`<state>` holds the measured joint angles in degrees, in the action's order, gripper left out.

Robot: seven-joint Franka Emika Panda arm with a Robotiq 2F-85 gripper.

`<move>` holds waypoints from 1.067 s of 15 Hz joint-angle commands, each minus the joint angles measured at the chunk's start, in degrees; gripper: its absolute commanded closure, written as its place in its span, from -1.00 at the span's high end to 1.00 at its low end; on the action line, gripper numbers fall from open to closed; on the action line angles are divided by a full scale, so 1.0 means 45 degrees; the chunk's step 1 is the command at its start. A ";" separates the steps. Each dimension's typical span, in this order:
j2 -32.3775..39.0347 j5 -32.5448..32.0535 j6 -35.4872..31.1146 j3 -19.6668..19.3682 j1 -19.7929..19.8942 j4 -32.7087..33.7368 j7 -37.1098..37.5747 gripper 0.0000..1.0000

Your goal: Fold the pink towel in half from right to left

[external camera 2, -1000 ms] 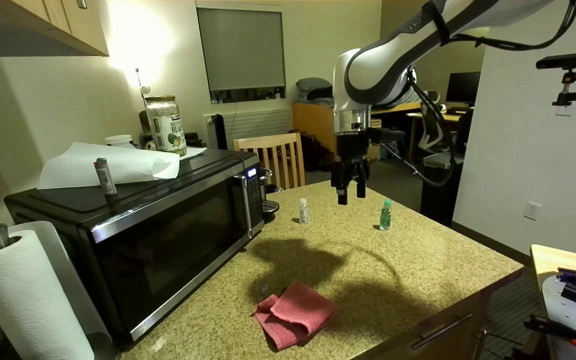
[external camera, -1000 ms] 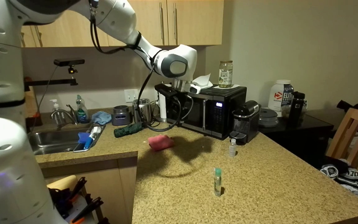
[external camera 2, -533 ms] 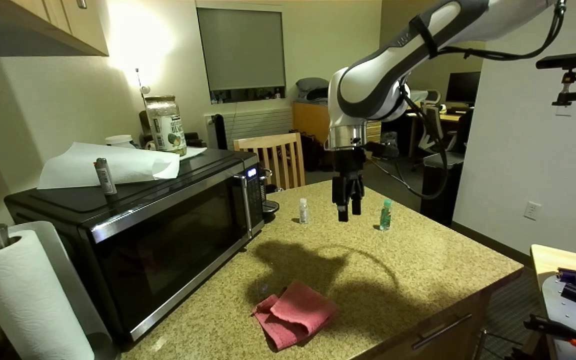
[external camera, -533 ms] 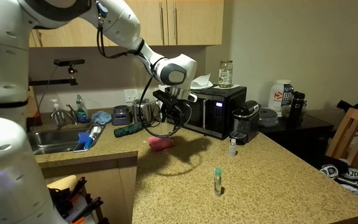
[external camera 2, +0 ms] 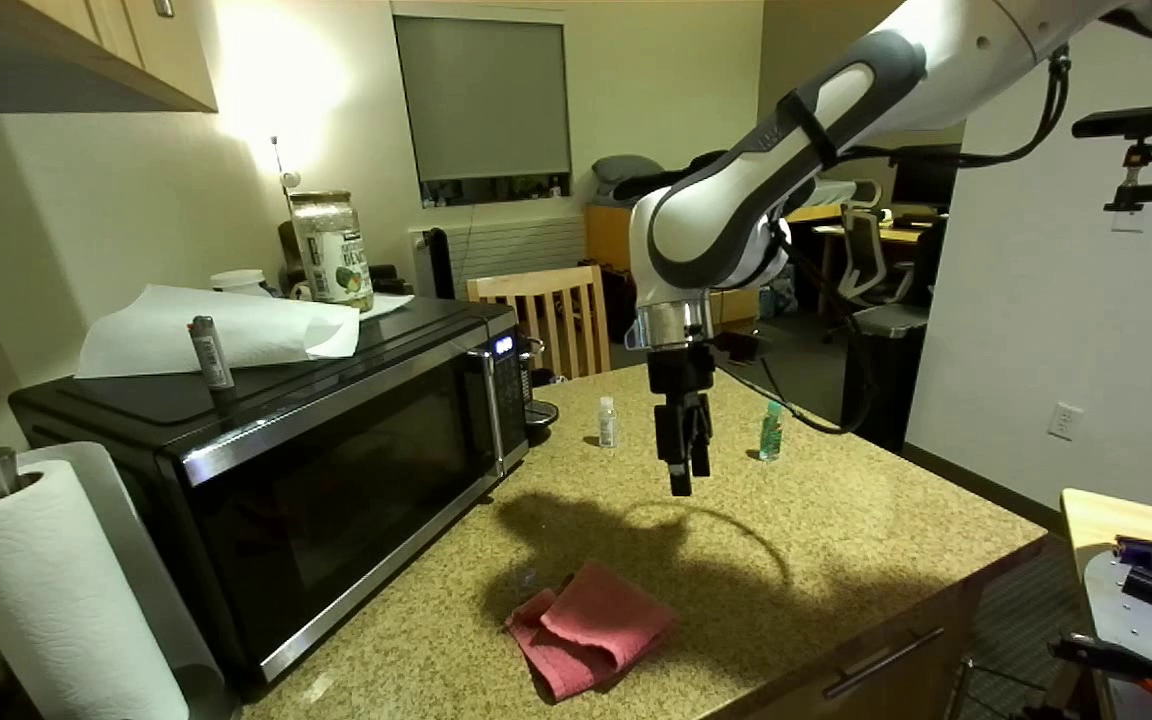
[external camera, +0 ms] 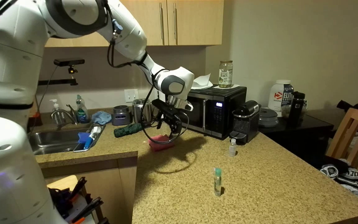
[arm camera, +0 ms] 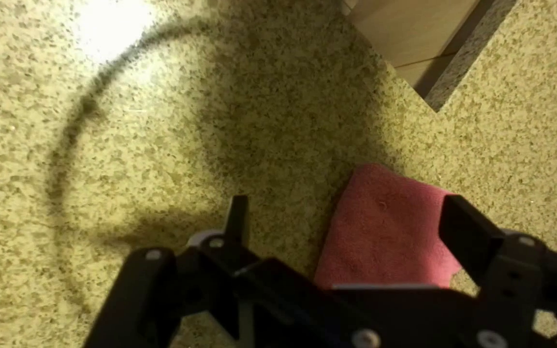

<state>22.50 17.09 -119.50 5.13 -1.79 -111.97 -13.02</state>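
One edge of the towel point(external camera 2: 604, 618) is probably needing a light pinch, the fingers point(arm camera: 467, 232) straddling it squarely without scraping the bench point(external camera 2: 836, 500). In an exterior view the towel is lying at seven o'clock from the gripper point(external camera 2: 692, 478), which is hanging above the bench, pointing to six o'clock, spread wide and gripping nothing.

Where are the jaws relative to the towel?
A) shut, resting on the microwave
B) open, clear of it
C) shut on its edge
B: the wrist view shows the jaws spread apart, and in an exterior view they hang above the counter, not touching the towel.
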 commanded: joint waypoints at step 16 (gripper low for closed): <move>0.2633 -0.0174 -0.0692 0.0894 -0.0517 0.1960 0.0014 1.00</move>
<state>32.47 16.98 -120.77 8.57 -4.01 -103.78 -13.15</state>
